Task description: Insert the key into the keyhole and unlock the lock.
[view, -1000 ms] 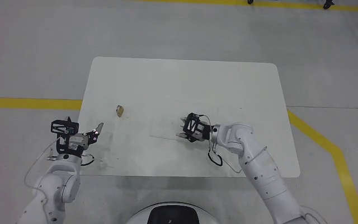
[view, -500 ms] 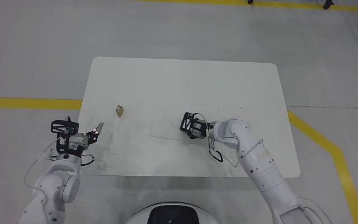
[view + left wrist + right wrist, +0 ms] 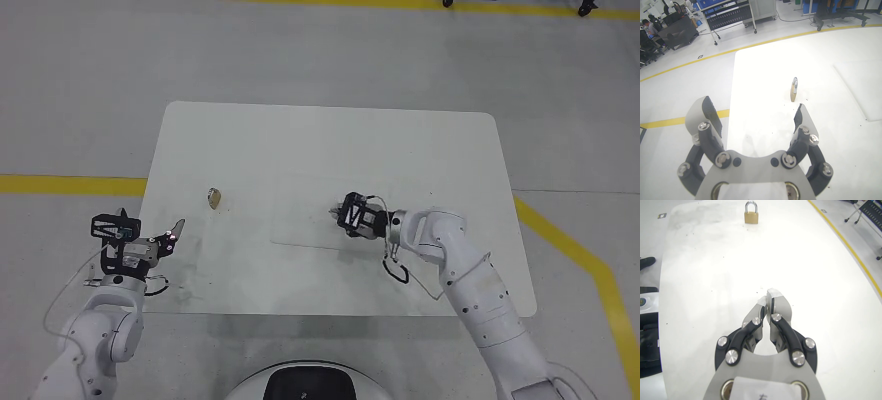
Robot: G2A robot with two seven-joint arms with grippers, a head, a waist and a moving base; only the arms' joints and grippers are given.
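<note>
Finds the right tool (image 3: 766,295) pinched fully shut near mid-desk, drawn slightly back toward its own side and a touch farther from the robot than a second ago, with the wrist turned. Cannot tell whether a key sits between the taped tips (nothing plainly visible there). Leaves the left tool (image 3: 753,111) spread wide and empty at the left front edge of the desk (image 3: 420,150), unmoved. Places the padlock (image 3: 751,215) upright on the desk, shackle up, well apart from the right tool and nearer the left. Suggests repositioning, not yet an approach to the keyhole; insertion not begun.
</note>
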